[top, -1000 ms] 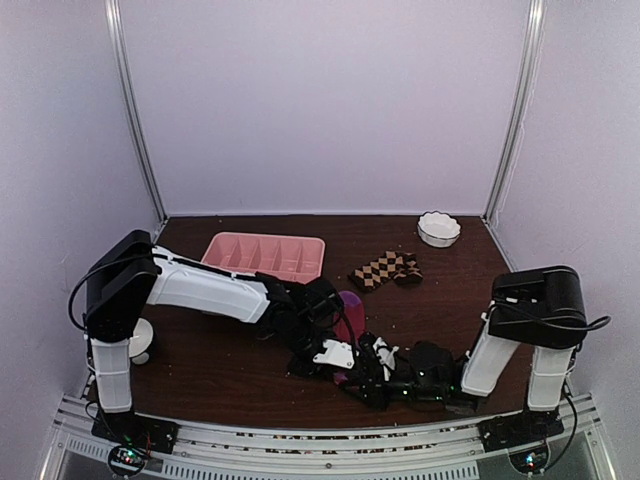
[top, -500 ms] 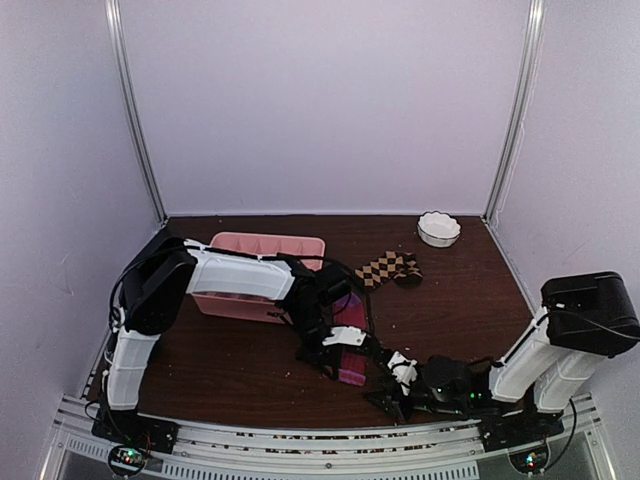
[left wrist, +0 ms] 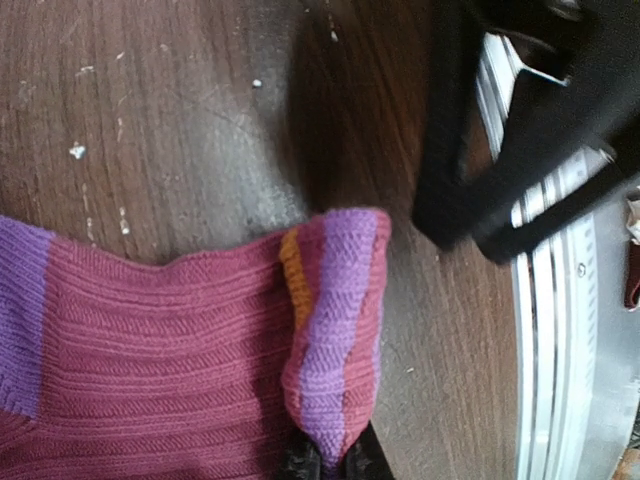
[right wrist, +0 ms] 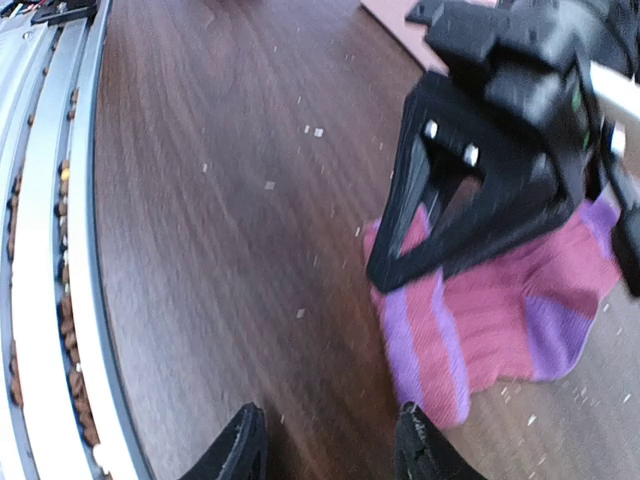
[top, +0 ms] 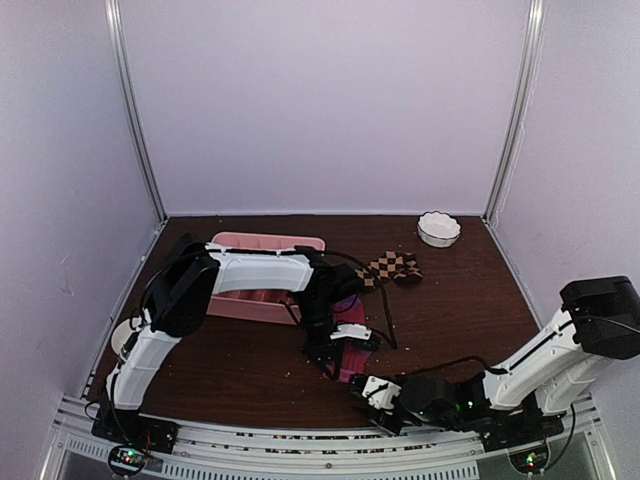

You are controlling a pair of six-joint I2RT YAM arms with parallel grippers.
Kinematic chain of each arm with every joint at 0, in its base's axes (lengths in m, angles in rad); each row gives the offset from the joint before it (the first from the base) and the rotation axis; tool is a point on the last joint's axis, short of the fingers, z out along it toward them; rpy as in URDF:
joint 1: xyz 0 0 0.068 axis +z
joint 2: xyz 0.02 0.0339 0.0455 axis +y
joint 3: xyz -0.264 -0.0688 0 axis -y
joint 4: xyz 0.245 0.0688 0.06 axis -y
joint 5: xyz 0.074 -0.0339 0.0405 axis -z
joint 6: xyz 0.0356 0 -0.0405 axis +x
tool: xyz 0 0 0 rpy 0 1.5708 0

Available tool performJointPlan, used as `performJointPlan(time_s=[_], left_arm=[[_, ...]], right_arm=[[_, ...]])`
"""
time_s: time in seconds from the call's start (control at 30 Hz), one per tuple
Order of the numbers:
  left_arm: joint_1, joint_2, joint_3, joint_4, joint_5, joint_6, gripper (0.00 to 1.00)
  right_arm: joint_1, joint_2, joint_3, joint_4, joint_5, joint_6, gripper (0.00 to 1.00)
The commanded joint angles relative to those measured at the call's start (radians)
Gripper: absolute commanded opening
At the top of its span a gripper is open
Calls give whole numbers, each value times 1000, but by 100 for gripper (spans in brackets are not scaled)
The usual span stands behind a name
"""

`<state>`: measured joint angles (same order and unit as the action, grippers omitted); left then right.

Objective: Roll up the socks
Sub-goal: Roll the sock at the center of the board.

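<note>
Pinching the folded striped cuff of the pink sock (left wrist: 180,340), the left gripper (left wrist: 328,462) shows only its dark fingertips at the bottom edge of its wrist view. The right gripper (right wrist: 330,450) hangs spread and empty just over the table (right wrist: 200,200) near the sock's cuff end. From above, the left arm (top: 260,272) hides most of the sock; the checkered sock (top: 388,268) lies apart, beyond it, near the pink tray (top: 262,243).

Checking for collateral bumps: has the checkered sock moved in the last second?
No. The checkered sock lies in the same spot, left of and nearer than the white bowl, with the same gap as before.
</note>
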<state>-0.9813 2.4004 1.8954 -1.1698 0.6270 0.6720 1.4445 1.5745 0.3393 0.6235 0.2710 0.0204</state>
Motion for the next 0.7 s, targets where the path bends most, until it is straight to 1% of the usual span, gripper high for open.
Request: performJointPlan(time_s=[0.0,0.13,0.4,0.5,0.6,0.67], left_arm=[[-7,133,-20,-131,-161,-11,0],[-8,149,-7,-136,-180,-11,0],[-8,167,29,-160,-185,-5,0],[-8,175,38,-160,-188,-5,0],[-8,180,46,-152,-199,-15,0],[-8,176,47,-135,-212,-24,9]], right_arm=[[4,2,66,-68,84,-136,45],[-30,51,112,-68,44,-196,44],[-119,134,162,-54,-92,-237,40],[-133,167,163,-44,-125,-234,35],[-138,187,153,-28,-151,-218,26],[-139,197,143,-11,-152,-204,17]])
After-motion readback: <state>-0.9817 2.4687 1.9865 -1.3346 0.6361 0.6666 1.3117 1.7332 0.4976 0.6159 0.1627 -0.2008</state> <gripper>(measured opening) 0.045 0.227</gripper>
